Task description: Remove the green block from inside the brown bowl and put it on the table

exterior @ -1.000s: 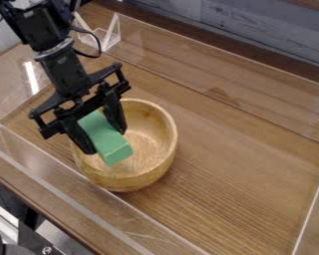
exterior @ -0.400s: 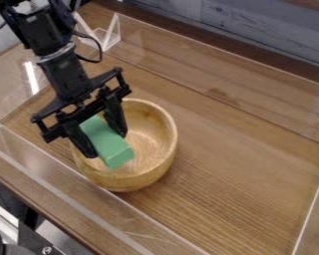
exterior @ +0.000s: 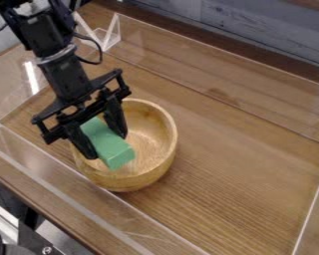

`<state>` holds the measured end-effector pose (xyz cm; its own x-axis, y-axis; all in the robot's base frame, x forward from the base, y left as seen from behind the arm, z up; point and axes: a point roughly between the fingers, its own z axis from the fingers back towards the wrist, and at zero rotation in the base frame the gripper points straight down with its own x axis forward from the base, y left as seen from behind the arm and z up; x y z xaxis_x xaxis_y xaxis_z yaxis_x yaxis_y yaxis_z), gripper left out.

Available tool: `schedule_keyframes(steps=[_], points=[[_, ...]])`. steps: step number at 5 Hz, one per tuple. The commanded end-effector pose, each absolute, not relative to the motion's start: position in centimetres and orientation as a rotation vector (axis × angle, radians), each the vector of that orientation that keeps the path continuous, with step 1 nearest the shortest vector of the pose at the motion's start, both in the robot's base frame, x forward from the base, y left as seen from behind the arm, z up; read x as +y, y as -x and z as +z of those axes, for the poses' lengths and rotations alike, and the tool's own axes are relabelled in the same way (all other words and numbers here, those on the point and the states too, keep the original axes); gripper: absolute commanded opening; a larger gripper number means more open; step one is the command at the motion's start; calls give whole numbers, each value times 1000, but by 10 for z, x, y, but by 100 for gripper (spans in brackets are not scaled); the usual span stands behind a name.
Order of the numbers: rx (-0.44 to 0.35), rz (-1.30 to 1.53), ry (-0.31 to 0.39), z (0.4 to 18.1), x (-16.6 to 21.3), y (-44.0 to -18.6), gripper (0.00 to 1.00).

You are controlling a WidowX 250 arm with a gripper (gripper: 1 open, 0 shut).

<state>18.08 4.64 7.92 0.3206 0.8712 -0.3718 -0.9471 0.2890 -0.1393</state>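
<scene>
Matte green block (exterior: 107, 142), flat rectangular bar, pinched in my black gripper (exterior: 99, 127), tilted, low inside brown bowl (exterior: 157, 149) left of frame centre. Bowl round, thick-rimmed, light grained wood. Streaked wood-grain table (exterior: 242, 189); clear acrylic walls (exterior: 69, 204) edge it.

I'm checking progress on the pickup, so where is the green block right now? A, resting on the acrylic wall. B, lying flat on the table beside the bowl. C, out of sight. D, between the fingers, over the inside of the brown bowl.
D: the green block sits pinched between the fingers, tilted over the inside of the brown bowl.
</scene>
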Motion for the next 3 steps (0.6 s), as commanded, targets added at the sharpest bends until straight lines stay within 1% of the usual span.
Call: schedule_keyframes(steps=[1,2,3], points=[[224,1229,365,84,48,-185,0],[233,1238,365,85,48,-185,0],[235,1165,350,89,36,-189,0]])
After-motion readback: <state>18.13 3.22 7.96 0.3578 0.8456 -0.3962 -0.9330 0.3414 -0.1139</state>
